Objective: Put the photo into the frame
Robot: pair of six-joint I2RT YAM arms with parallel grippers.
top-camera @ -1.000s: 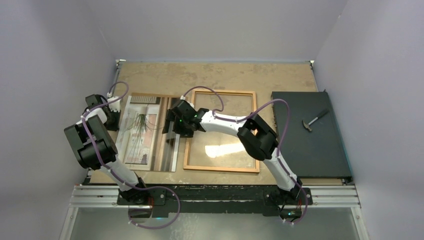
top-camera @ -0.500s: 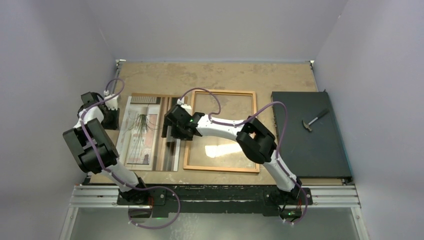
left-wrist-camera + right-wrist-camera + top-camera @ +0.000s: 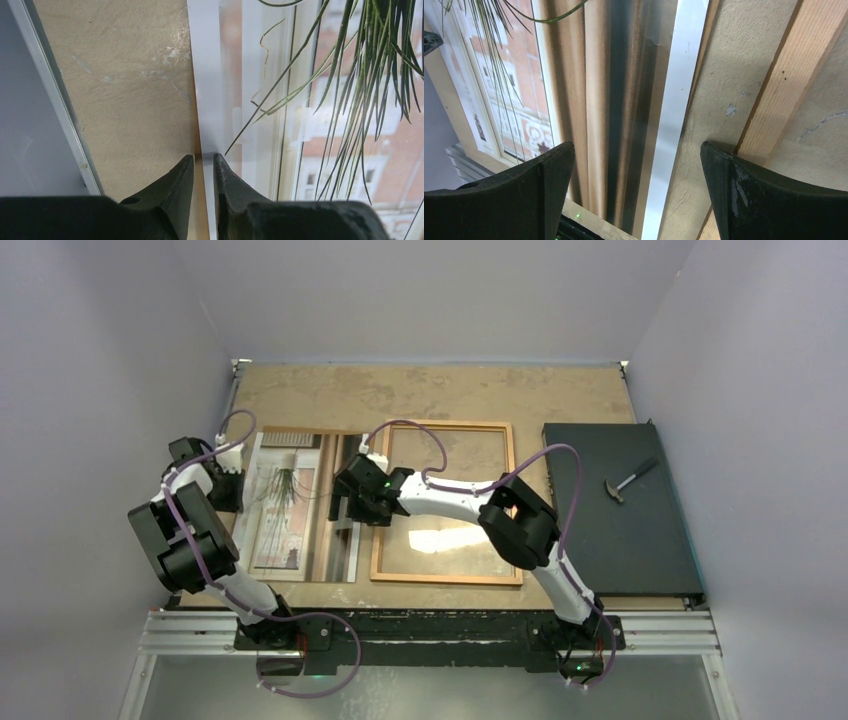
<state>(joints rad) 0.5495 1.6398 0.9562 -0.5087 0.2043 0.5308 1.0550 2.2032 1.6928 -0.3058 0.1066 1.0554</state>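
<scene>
The photo (image 3: pixel 297 505) lies flat, picture side up, on a brown backing board (image 3: pixel 300 431), left of the orange-brown frame (image 3: pixel 446 425). My left gripper (image 3: pixel 230 490) is at the photo's left edge. In the left wrist view (image 3: pixel 202 157) its jaws are almost together, with the white edge of the photo (image 3: pixel 207 100) in the narrow gap. My right gripper (image 3: pixel 345 508) is wide open over the photo's right edge (image 3: pixel 674 100). One of its fingers (image 3: pixel 549 190) is above the print and the other is above the frame's left rail (image 3: pixel 794 85).
A black slab (image 3: pixel 620 540) lies at the right with a small hammer (image 3: pixel 628 480) on it. Grey walls close in the left, back and right. A metal rail (image 3: pixel 430 625) runs along the table's near edge. Glass in the frame reflects light (image 3: pixel 445 538).
The right gripper has moved a little nearer, still over the photo's right edge. The left gripper has shifted a little nearer, at the photo's left edge. The photo still lies flat.
</scene>
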